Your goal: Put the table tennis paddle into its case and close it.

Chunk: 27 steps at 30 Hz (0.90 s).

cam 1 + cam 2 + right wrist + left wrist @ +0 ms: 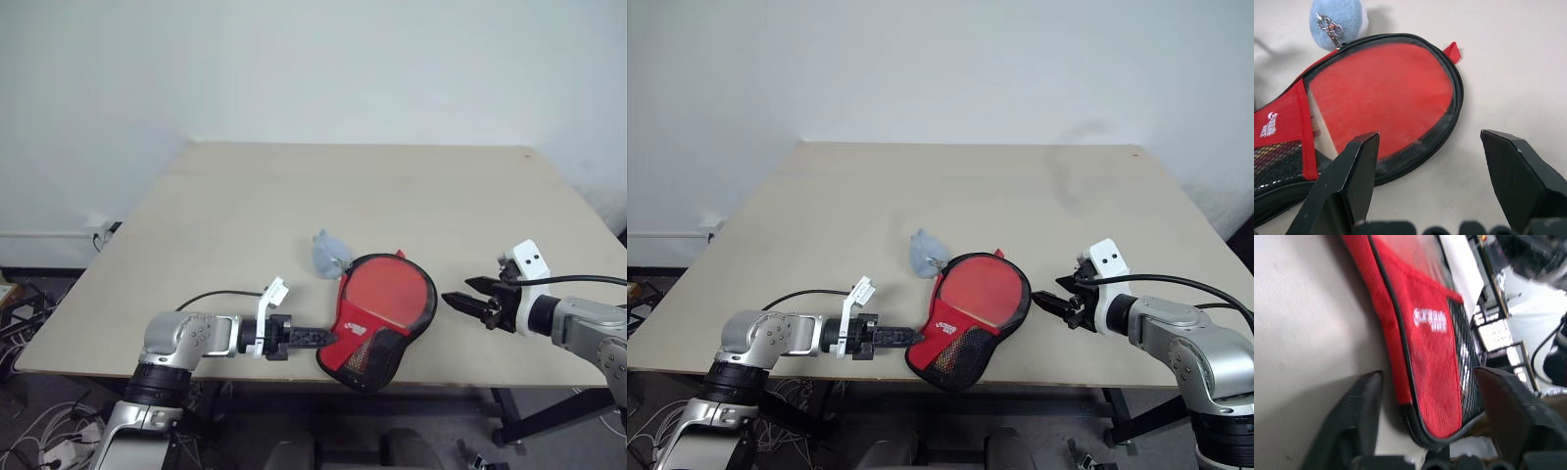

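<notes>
Lying near the front edge of the surface (pixel 294 196), the case (pixel 375 321) is seen with its clear window up, and the red face of the table tennis paddle (pixel 1383 93) is visible through that window, so the paddle is judged to be already inside. The grey-blue puff (pixel 328 253) rests just beside the case's far side. The left pincer (pixel 321 339) is held at the case's narrow handle end, its fingers spread apart on either side of that corner, nothing being gripped. The right pincer (pixel 460 301) is held wide and empty near the case's rounded head, apart from it. The closing step is judged to be in hand. How far the zip is drawn cannot be told. For the next move, the zip pull must be found and pinched while the case is steadied.
</notes>
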Motion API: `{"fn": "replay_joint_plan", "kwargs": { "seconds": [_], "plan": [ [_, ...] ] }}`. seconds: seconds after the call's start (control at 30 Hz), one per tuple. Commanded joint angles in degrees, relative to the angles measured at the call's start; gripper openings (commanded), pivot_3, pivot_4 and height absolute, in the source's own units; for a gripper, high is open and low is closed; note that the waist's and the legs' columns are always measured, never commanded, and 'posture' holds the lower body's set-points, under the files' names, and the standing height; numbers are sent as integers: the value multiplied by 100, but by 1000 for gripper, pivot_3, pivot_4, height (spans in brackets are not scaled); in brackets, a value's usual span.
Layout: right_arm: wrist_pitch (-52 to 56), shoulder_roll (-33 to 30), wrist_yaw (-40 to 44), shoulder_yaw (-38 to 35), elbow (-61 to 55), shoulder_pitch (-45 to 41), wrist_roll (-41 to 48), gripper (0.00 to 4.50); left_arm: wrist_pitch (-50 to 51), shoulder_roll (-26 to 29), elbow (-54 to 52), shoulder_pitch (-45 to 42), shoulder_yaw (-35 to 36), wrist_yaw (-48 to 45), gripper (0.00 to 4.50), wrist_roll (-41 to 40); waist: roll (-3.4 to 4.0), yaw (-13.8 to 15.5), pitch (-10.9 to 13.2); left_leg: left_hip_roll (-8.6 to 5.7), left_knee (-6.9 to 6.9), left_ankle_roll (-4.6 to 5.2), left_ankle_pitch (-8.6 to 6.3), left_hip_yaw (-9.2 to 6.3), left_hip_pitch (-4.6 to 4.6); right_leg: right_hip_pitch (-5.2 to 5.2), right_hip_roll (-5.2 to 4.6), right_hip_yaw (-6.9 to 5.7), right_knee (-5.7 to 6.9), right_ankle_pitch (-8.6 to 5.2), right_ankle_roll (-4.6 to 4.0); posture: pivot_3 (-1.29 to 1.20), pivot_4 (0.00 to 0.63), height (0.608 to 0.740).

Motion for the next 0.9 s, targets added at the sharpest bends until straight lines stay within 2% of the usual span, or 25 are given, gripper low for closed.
{"fn": "replay_joint_plan", "kwargs": {
  "seconds": [0.03,0.23,0.33,0.43,0.57,0.73,0.9],
  "plan": [
    [-102,-21,43,-86,-27,-134,-4,3570,-413,108,441,-354,395,76,3130,155,0,-12,0,0,0,-4,2,0,0,0,0,-1,0,0,-1,0,0,740],
    [-110,-2,41,-58,49,-239,-39,3570,-1333,-72,1292,-1112,761,110,3130,356,-6,-2,2,0,1,-8,19,0,-7,-4,0,-2,0,7,-6,0,0,740],
    [-120,4,22,-50,96,-294,-62,3570,-1590,-215,1322,-1363,660,12,3130,440,-9,22,2,-5,3,-8,20,-1,-14,-4,-3,-1,-4,14,5,0,0,740],
    [-144,41,-56,-23,212,-407,-139,3570,-1844,-580,1252,-1714,492,-70,3130,471,-14,79,1,-7,-13,-11,14,-2,-23,-11,-4,1,-13,15,11,0,0,740],
    [-163,117,-156,10,302,-566,-245,3570,-2082,-1040,961,-1958,26,-372,3130,586,-14,144,1,-7,-18,-11,13,-1,-36,-27,-2,1,-14,15,14,0,0,740],
    [-168,185,-248,27,348,-659,-328,3570,-2648,-1322,697,-1996,-776,-840,3130,1014,-14,128,2,-7,-13,-11,13,5,-31,-19,-1,4,-14,15,12,0,0,740],
    [-166,306,-358,28,327,-690,-375,3570,-3585,-1661,1333,-2106,-1409,-634,3130,1925,-14,130,2,-7,-5,-9,14,8,-16,-4,1,7,-12,14,9,0,0,740]
  ]
}}
